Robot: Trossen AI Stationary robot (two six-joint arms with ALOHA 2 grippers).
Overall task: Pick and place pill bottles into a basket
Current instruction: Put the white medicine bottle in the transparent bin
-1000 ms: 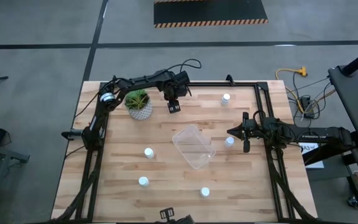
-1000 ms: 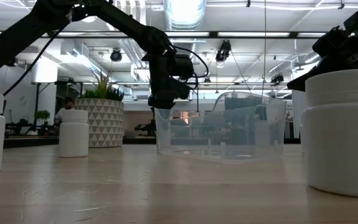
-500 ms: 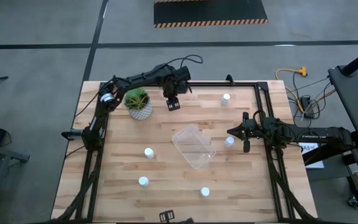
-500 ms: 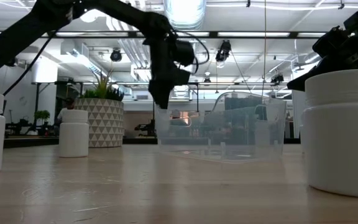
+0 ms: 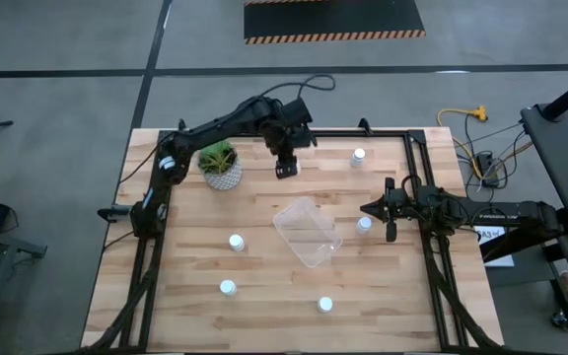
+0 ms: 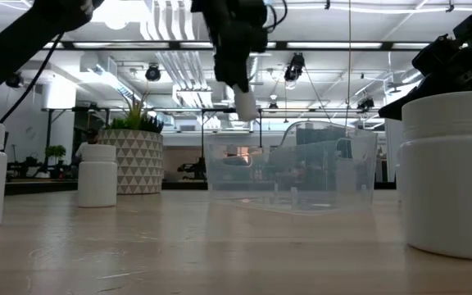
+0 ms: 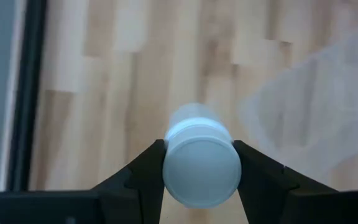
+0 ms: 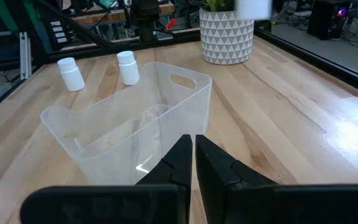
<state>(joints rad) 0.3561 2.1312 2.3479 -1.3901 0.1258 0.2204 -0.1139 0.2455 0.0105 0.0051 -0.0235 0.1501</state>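
Observation:
My left gripper (image 5: pixel 286 166) hangs high over the table's far middle, between the plant pot and the basket, shut on a white pill bottle (image 6: pixel 246 105). The clear basket (image 5: pixel 307 232) rests by its base at the table's centre with nothing in it. Several other pill bottles stand upright on the wood: one at the far right (image 5: pixel 359 156), one beside the basket's right side (image 5: pixel 364 224), and three toward the near edge (image 5: pixel 236 242) (image 5: pixel 227 288) (image 5: pixel 324 305). My right gripper (image 8: pixel 193 146) waits shut at the right, pointing at the basket (image 8: pixel 129 130). My left gripper pinches the pill bottle's upper sides (image 7: pixel 169 165) just below the cap, one finger (image 7: pixel 143 177) on each side. The fingers come from above, slanting steeply down. The bottle hangs tilted below them (image 6: pixel 246 105), lifted clear of the table.
A white patterned pot with a green plant (image 5: pixel 222 168) stands at the far left, close to my left arm. Black frame rails (image 5: pixel 343 131) run along the far and right edges. Open wood lies between the basket and the near bottles.
My left gripper has risen well above the table with the pill bottle and drifted a little toward the right edge, tipping as it went. The bottle is now lifted above the basket's rim. My right arm has kept still.

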